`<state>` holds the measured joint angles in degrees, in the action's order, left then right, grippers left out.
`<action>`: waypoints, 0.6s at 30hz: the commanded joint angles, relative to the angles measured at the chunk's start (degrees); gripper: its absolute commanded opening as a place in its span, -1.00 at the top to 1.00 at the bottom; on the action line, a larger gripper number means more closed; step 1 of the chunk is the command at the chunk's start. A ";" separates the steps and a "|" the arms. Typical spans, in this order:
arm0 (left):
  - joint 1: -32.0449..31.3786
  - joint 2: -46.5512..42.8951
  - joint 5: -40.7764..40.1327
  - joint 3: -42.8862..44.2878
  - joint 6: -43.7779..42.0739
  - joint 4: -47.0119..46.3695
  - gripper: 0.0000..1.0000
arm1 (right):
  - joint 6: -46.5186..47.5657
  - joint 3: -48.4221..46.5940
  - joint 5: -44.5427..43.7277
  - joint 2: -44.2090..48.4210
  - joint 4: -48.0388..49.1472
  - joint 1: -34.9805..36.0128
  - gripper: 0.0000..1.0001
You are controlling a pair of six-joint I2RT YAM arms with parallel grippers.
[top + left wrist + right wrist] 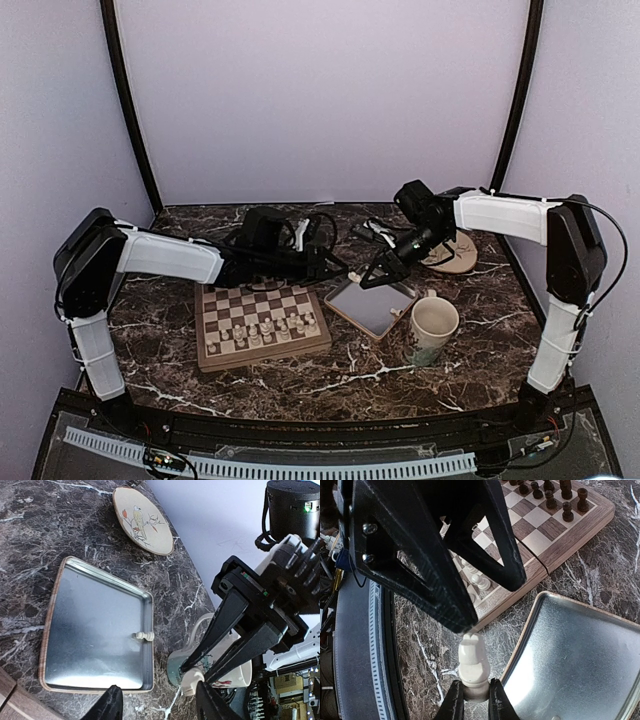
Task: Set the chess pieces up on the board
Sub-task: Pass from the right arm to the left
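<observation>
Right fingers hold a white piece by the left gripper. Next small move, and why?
Probably nudge the left gripper sideways to centre the cream-white carved chess piece between its open fingers before closing: the piece, pinched at its base by the right gripper, sits close against one left finger.

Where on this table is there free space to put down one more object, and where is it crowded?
Free: the marble strip between the board, the mug and the near table edge; also the marble between the mug and the right arm's base. Crowded: the back, with cables and a plate, and the narrow gap between board and tray.
</observation>
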<state>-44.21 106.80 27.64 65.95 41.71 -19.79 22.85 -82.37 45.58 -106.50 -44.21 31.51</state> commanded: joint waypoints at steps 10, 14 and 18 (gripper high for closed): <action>-1.93 4.65 7.00 5.86 6.24 -4.20 0.12 | 0.96 -0.78 1.30 -0.87 -1.08 0.22 0.77; -2.11 5.07 7.50 6.27 6.45 -3.08 0.22 | 1.05 -0.69 1.13 -0.89 -0.97 0.27 0.76; -2.11 5.25 8.01 6.03 6.69 -3.17 0.41 | 1.03 -0.69 1.00 -0.99 -0.98 0.30 0.75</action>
<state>-46.02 112.12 33.89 70.46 48.01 -22.59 23.33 -82.37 46.28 -106.87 -45.08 31.51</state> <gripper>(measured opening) 0.334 0.129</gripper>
